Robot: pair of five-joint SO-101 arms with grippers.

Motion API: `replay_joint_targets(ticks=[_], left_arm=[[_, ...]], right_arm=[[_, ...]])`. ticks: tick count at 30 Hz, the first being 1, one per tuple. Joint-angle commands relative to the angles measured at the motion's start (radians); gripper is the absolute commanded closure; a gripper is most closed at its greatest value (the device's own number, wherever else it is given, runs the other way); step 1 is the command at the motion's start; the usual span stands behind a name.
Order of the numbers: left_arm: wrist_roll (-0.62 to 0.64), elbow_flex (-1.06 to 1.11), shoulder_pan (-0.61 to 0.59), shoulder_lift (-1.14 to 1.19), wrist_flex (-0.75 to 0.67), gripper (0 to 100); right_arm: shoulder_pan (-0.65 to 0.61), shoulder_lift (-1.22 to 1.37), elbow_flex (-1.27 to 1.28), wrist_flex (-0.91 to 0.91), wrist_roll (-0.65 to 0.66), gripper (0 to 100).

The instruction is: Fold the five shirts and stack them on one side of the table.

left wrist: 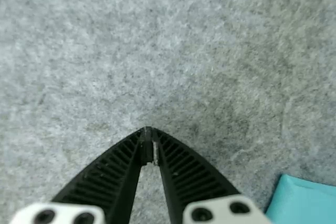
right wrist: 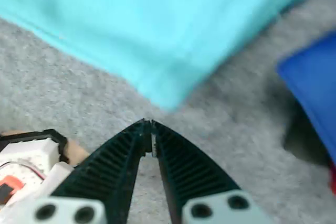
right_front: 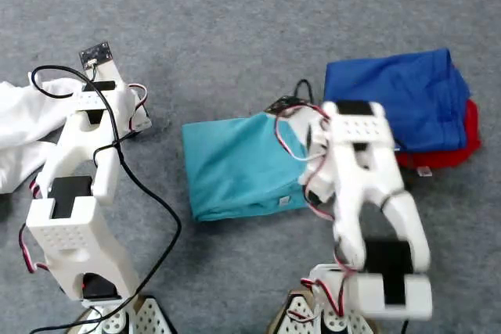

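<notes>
Teal shirt lies folded nearest the arm bases, and the right gripper hangs just off its edge with jaws pressed together, holding nothing. Just beyond that edge the blue shirt rests on the red shirt, so the teal shirt probably goes there next: open wide, pinch all layers together and carry them level. Well apart on the teal shirt's other side, the left gripper is closed and empty over grey felt, beside the crumpled white shirt.
</notes>
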Motion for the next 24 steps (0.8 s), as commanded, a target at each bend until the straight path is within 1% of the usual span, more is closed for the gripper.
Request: replay_joint_targets(ticks=[1,3,5,8,10,13,15,18,20,22,24], left_arm=[[-0.008,-0.021,0.005,-0.047,-0.011,98],[-0.008,-0.021,0.005,-0.047,-0.011,98],[-0.008,-0.021,0.005,-0.047,-0.009,98],[-0.008,-0.021,0.006,-0.047,-0.008,98],[-0.008,-0.021,0.005,-0.047,-0.008,98],[-0.008,-0.020,0.005,-0.047,-0.006,98],[-0.008,-0.020,0.005,-0.047,-0.006,98],[-0.006,-0.020,0.005,-0.047,-0.006,98],[-0.008,-0.021,0.014,-0.056,-0.003,98],[-0.008,-0.046,0.040,-0.062,0.049,98],[-0.005,-0.106,0.080,-0.094,0.143,98]], right_arm=[[0.047,-0.173,-0.021,-0.014,0.009,99.6],[0.012,-0.206,-0.071,-0.037,-0.043,99.6],[-0.059,-0.193,-0.105,-0.064,-0.120,99.5],[-0.193,-0.116,-0.104,-0.095,-0.210,99.5],[-0.242,-0.044,-0.084,-0.109,-0.255,99.5],[-0.229,0.050,-0.033,-0.169,-0.261,99.6],[-0.191,0.085,0.007,-0.198,-0.255,99.6],[-0.110,0.091,0.090,-0.206,-0.183,99.6],[-0.054,0.074,0.143,-0.245,-0.158,99.6],[-0.033,0.047,0.165,-0.305,-0.155,99.6],[-0.035,0.021,0.159,-0.328,-0.152,99.6]])
